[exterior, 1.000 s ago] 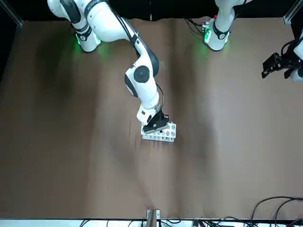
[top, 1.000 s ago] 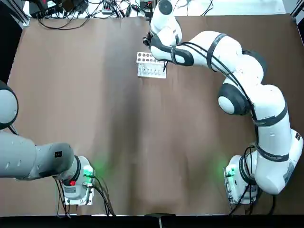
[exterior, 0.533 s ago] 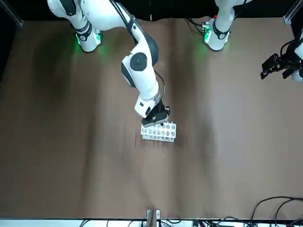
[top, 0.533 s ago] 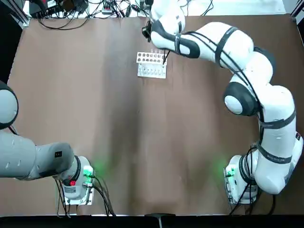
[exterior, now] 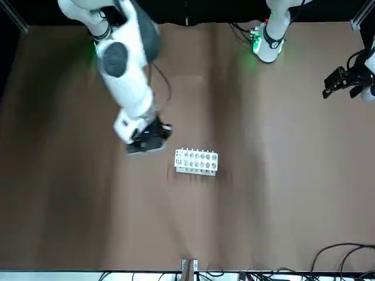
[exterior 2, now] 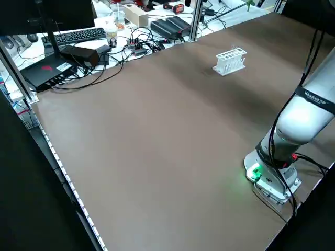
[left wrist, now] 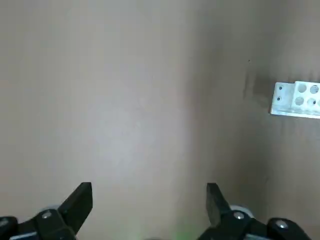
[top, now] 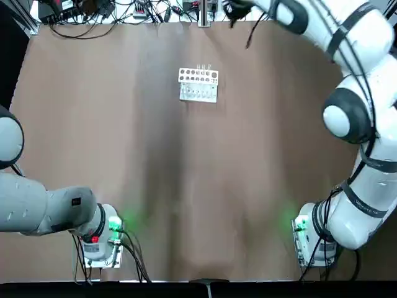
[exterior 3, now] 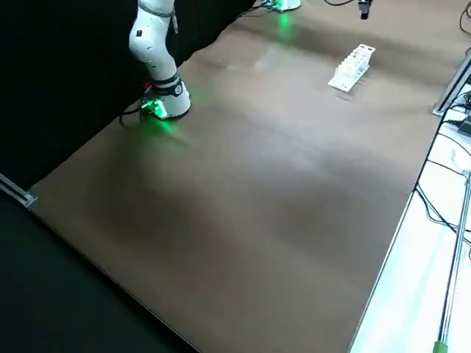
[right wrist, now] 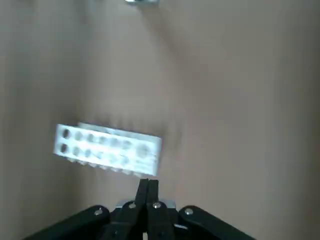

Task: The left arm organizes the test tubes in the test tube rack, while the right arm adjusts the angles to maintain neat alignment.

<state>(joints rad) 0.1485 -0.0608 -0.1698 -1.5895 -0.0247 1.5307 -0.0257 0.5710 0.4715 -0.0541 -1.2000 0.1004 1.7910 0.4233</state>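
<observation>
Test tube rack (exterior: pixel 196 162), one, white, two rows of holes, upright on bench (exterior: pixel 263 205), nearest the front camera. Thin test tubes (top: pixel 203 66) poke up at its far-from-robot edge: maybe three, exact count can't tell. Next back, right gripper (right wrist: pixel 148 181) hangs above bench, off the rack's robot-right side; jaws closed together, nothing held. Farther off, left gripper (left wrist: pixel 149 192) is at robot's left, well apart from rack; jaws wide apart, empty. Two arms total.

Step looks like right arm drawing back from rack, its work there done. Best: keep right jaws clear of the tubes on the way, don't bump them; thin glass could snap or rack could slide.
</observation>
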